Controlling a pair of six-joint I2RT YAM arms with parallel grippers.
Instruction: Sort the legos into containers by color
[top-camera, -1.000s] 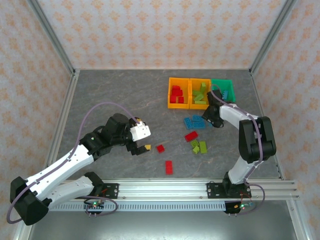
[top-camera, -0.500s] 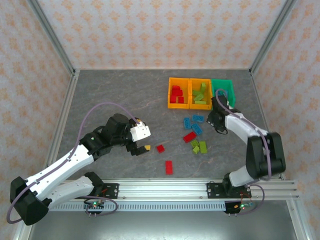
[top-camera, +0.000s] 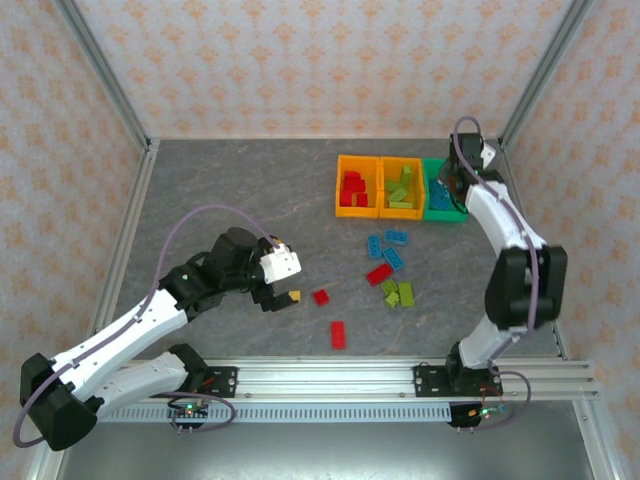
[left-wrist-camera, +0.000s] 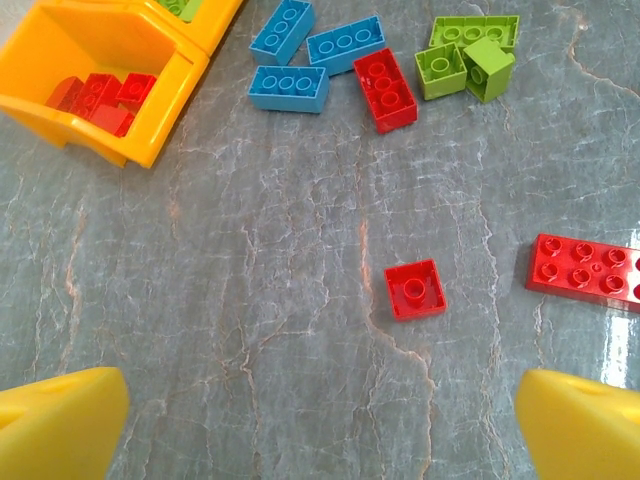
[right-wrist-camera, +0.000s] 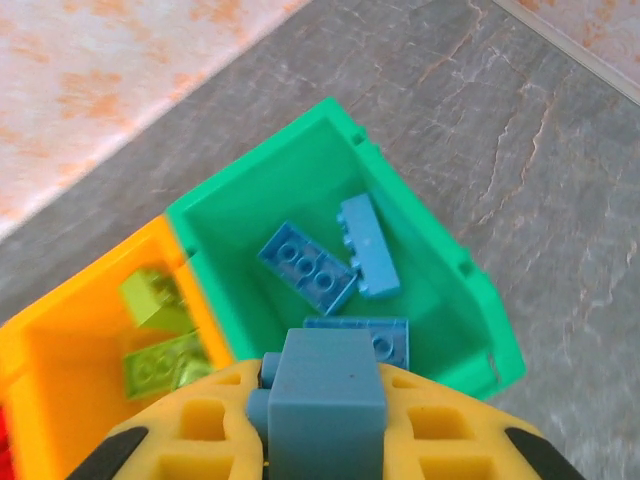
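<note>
Blue lego (right-wrist-camera: 325, 395) pinched over the green container (right-wrist-camera: 240, 250)
Top view: right end effector (top-camera: 445, 185) above the green container, 1 o'clock on the table (top-camera: 230, 190). Left wrist: left end effector (left-wrist-camera: 320, 420) spread wide, red lego (left-wrist-camera: 415, 290) at its 12 o'clock. Right wrist: the blue lego is clamped above the green container.

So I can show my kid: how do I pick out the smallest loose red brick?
From the row of bins, come toward the near edge, left of the mixed pile. The red brick lies alone there; it is square, while both other loose reds are oblong.
</note>
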